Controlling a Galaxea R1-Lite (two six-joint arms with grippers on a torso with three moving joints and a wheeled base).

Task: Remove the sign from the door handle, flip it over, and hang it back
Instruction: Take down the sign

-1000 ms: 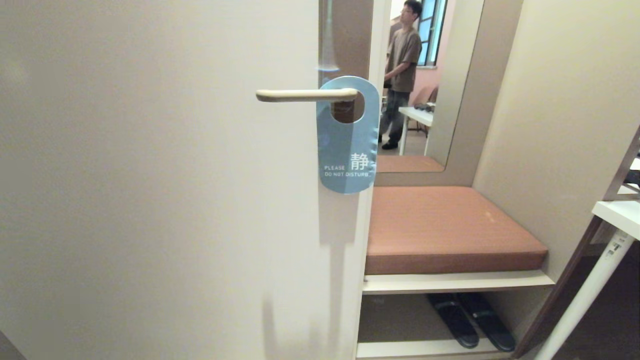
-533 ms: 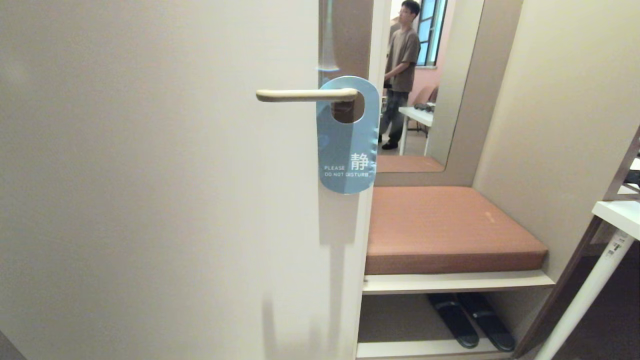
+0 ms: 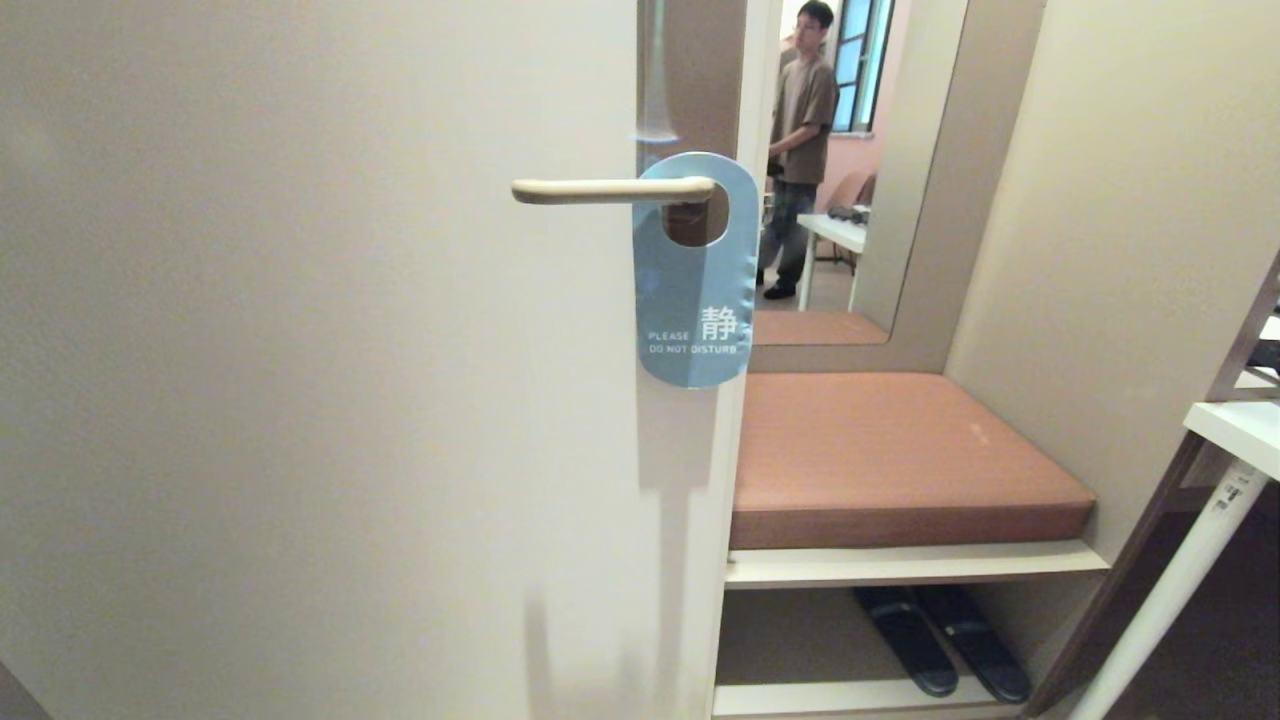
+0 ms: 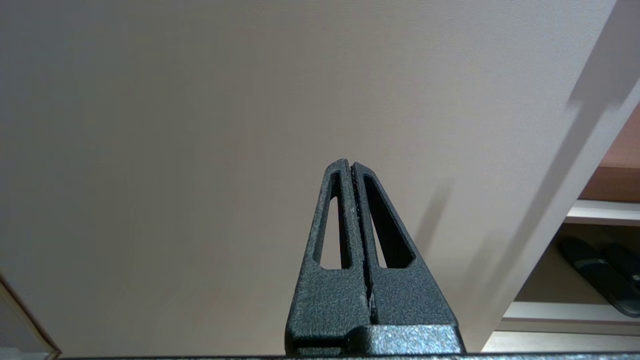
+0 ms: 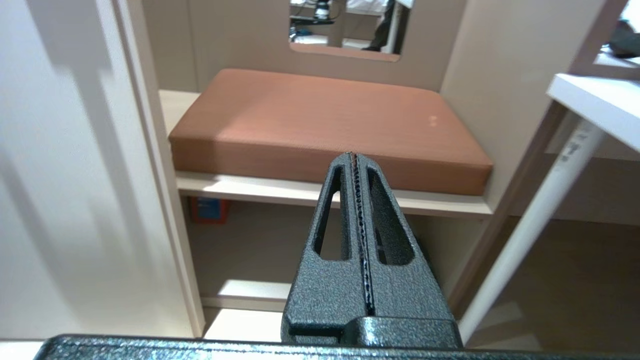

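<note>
The sign (image 3: pixel 694 290) hangs long axis vertical from the door handle (image 3: pixel 610 189), blue side out — well above both grippers. The right gripper (image 5: pixel 354 156), fingers pressed together and empty, faces the bench (nearer side); the left gripper (image 4: pixel 350 163), likewise closed, faces bare door.

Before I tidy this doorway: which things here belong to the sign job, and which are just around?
Job:
- blue card sign, DO NOT DISTURB side out
- cream lever door handle

Around:
- brown bench cushion
- black slippers
- white table leg
</note>
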